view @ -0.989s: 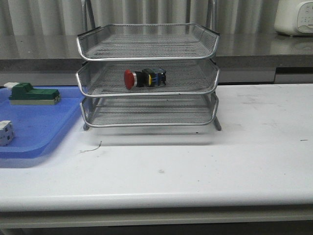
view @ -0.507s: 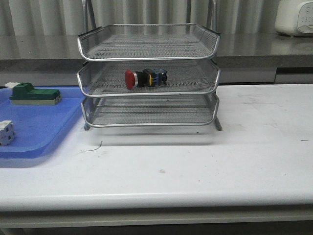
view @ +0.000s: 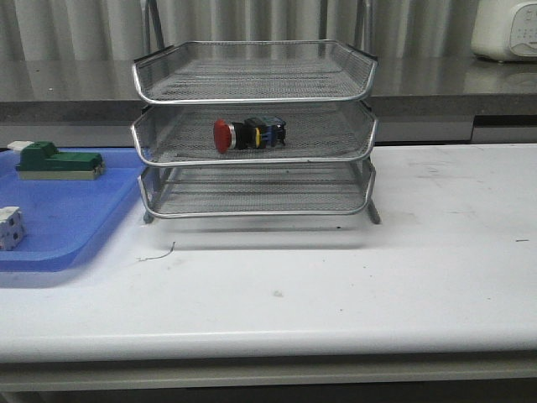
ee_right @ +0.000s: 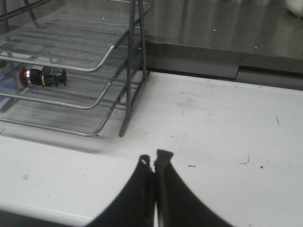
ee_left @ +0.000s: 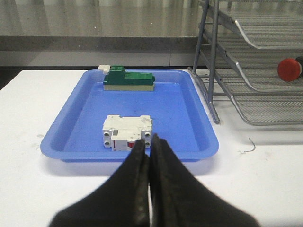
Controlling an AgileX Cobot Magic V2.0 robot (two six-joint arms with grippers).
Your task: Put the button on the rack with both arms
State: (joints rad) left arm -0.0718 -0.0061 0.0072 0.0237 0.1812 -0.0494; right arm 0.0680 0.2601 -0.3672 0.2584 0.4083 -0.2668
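Observation:
The button, red head to the left and black body with yellow and blue bits, lies on its side on the middle tier of the silver wire rack. It also shows in the right wrist view, and its red head shows in the left wrist view. My left gripper is shut and empty, over the table in front of the blue tray. My right gripper is shut and empty, over the bare table right of the rack. Neither gripper shows in the front view.
A blue plastic tray lies left of the rack and holds a green block and a white cube-like part. In the left wrist view the white part lies just beyond my fingertips. A grey counter runs behind, with a white appliance at back right.
The rack, button and tray items stand as before. No arm shows in any front view frame.

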